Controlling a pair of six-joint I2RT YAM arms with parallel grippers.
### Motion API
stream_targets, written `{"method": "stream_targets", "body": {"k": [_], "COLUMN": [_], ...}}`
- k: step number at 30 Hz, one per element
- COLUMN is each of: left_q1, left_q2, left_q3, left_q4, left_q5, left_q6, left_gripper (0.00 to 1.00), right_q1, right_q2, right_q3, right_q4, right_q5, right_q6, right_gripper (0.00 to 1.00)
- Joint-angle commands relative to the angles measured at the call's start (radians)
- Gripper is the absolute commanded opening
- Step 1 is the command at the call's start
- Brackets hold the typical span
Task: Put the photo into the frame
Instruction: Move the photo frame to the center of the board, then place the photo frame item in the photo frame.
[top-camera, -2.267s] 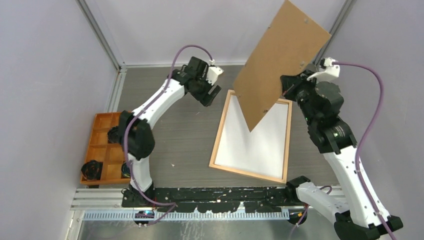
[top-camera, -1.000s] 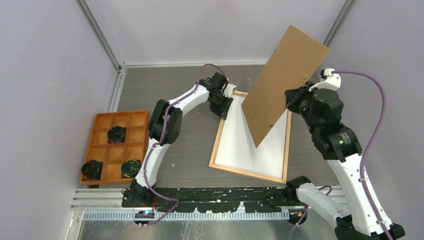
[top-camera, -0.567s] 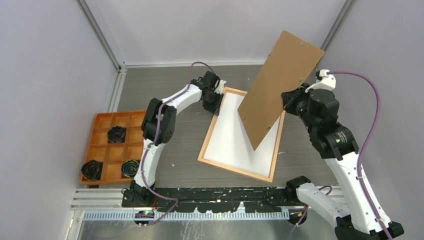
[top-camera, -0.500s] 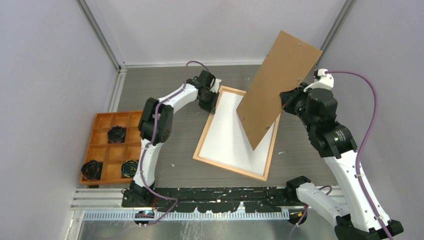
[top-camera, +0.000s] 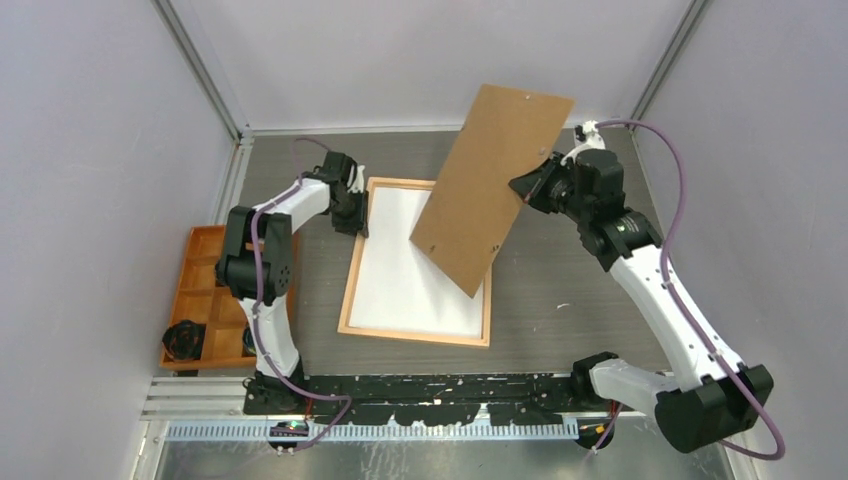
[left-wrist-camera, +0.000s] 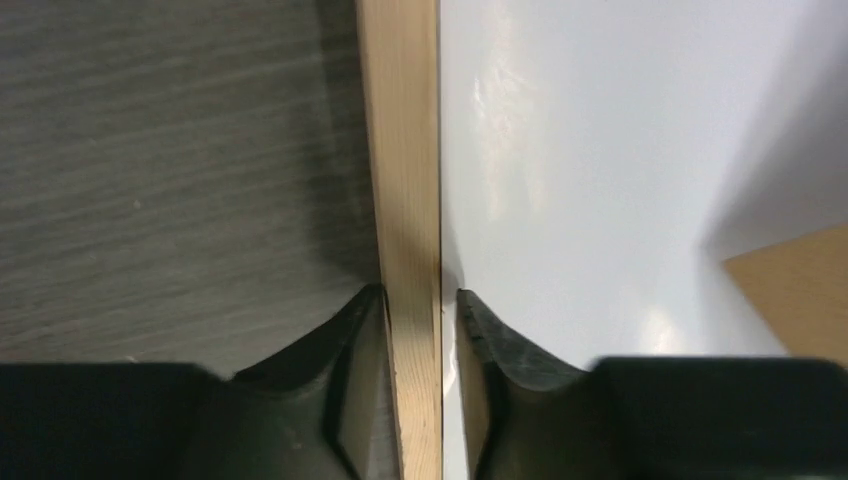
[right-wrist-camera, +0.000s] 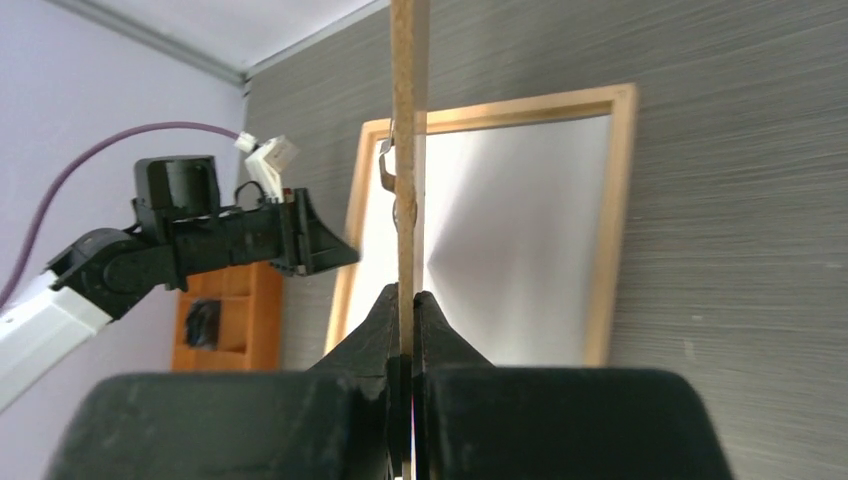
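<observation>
The frame (top-camera: 353, 280) of light-orange wood strips lies flat on the dark table. It holds a white sheet (top-camera: 400, 270), the photo's plain back; no printed side shows. My left gripper (top-camera: 356, 222) is opening around the frame's left strip near its far corner. In the left wrist view the gripper (left-wrist-camera: 418, 300) straddles that strip (left-wrist-camera: 400, 150), with the white sheet (left-wrist-camera: 580, 150) beside it. My right gripper (top-camera: 530, 185) is shut on the brown backing board (top-camera: 485, 190) and holds it tilted above the frame's far right part. In the right wrist view the gripper (right-wrist-camera: 408, 295) pinches the board (right-wrist-camera: 408, 120) edge-on, with the frame (right-wrist-camera: 612, 220) below.
An orange compartment tray (top-camera: 182, 300) stands at the left table edge, partly behind the left arm, with a black round part (top-camera: 185, 340) in it. Walls close the table on three sides. A metal rail (top-camera: 430, 430) runs along the near edge.
The left gripper took hold of the frame's left strip and dragged the frame with the white sheet leftward. The right arm carried the board left and lower over it.
</observation>
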Motion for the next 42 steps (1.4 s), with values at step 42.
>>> {"method": "stream_targets", "body": {"k": [42], "left_q1": [0.213], "left_q2": [-0.225], "left_q3": [-0.107], "left_q4": [-0.065], "left_q5": [0.009], "left_q6": [0.276], "left_gripper": [0.47], "right_q1": [-0.126], "right_q2": [0.698], "right_q3": [-0.082], "right_q4": [0.681], "right_q5": [-0.96], "right_q6": [0.279], "right_gripper": [0.01]}}
